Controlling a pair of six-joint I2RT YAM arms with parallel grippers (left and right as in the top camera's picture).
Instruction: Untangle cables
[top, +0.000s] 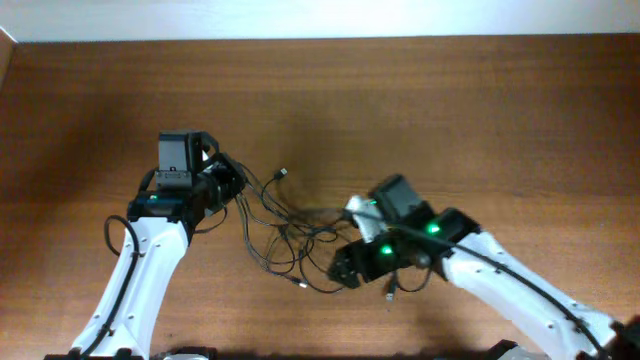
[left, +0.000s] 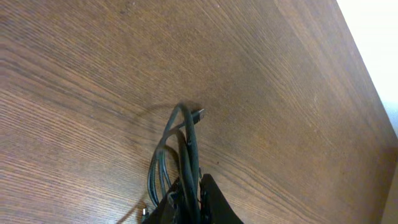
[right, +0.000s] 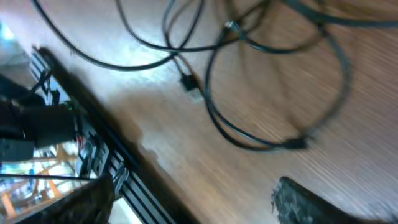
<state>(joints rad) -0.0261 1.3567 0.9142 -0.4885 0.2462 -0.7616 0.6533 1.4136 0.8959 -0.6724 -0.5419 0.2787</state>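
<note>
The cables (top: 285, 235) lie in loose black loops on the wooden table between my two arms. My left gripper (top: 232, 185) is at the tangle's left side. In the left wrist view it (left: 189, 202) is shut on a bundle of cables (left: 186, 143) that arch up out of the jaws, with a small plug (left: 199, 115) at the top. My right gripper (top: 350, 265) sits at the tangle's lower right. In the right wrist view it (right: 199, 205) is open, with bare wood between its fingers. Cable loops (right: 273, 93) and a plug (right: 189, 84) lie beyond the fingertips.
A loose plug end (top: 390, 293) lies beside the right arm. The table's near edge, with a black rail (right: 93, 137), runs diagonally at the left of the right wrist view. The table's far edge (top: 320, 38) meets a pale wall.
</note>
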